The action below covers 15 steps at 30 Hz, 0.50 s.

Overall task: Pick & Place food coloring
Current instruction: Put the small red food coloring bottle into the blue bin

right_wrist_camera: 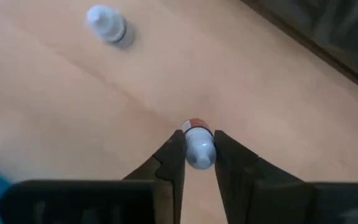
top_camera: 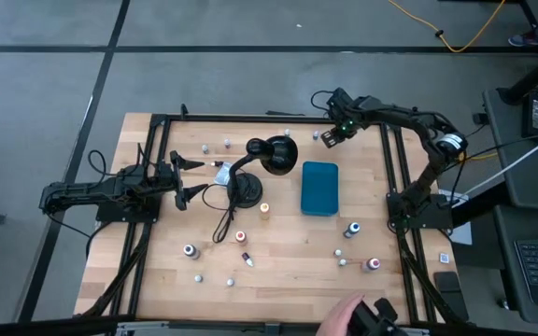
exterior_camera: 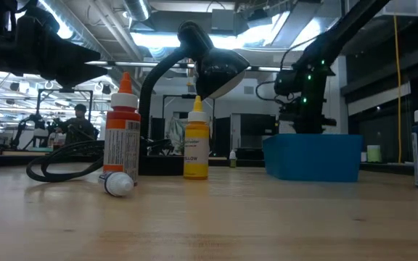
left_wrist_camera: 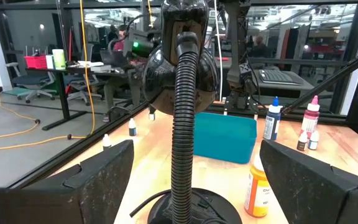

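Note:
Small food coloring bottles (top_camera: 241, 238) are scattered over the wooden table (top_camera: 288, 266), most standing and some lying on their sides. My right gripper (top_camera: 326, 138) points down near the table's far edge, right of the black desk lamp (top_camera: 271, 156), and is shut on one tiny bottle (right_wrist_camera: 197, 146) with a whitish top and a red band. Another whitish bottle (right_wrist_camera: 109, 26) lies on the wood close by. My left gripper (top_camera: 191, 179) waits open and level at the table's left, facing the lamp's neck (left_wrist_camera: 184, 124). My right gripper pinches the tiny bottle at its whitish upper end (right_wrist_camera: 199, 149) between its two fingertips (right_wrist_camera: 173, 155). The fingers come from above, pointing steeply down. The bottle stands roughly upright in the hold, its red band (right_wrist_camera: 196, 123) below. Whether it is clear of the table I cannot tell.
A teal rectangular box (top_camera: 319, 188) lies right of the lamp's base, between the right gripper and the near bottles. The lamp's cord (top_camera: 222, 219) trails over the middle of the table. A person's hand (top_camera: 342, 317) shows at the near edge. Black frame rails (top_camera: 395, 177) run along both sides.

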{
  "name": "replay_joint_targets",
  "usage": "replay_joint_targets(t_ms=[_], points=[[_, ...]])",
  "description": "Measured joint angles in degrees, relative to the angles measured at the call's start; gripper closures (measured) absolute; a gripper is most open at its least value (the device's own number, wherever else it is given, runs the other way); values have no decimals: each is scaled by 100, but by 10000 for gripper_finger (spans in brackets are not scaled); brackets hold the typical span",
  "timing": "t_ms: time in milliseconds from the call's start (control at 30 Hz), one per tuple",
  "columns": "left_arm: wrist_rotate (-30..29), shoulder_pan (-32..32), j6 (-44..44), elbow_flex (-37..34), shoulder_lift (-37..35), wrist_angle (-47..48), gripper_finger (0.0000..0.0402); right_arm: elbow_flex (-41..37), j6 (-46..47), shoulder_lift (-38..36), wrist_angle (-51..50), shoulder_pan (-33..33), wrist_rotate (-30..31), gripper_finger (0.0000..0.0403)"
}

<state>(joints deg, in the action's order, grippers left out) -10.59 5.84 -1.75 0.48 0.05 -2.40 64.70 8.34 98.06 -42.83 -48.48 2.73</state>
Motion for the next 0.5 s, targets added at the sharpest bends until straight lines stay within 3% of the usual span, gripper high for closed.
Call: replay_joint_targets(t_ms=[500], points=[[0, -2, 1, 0, 0, 0, 56, 497, 128, -1773, -2012, 891, 277, 335]])
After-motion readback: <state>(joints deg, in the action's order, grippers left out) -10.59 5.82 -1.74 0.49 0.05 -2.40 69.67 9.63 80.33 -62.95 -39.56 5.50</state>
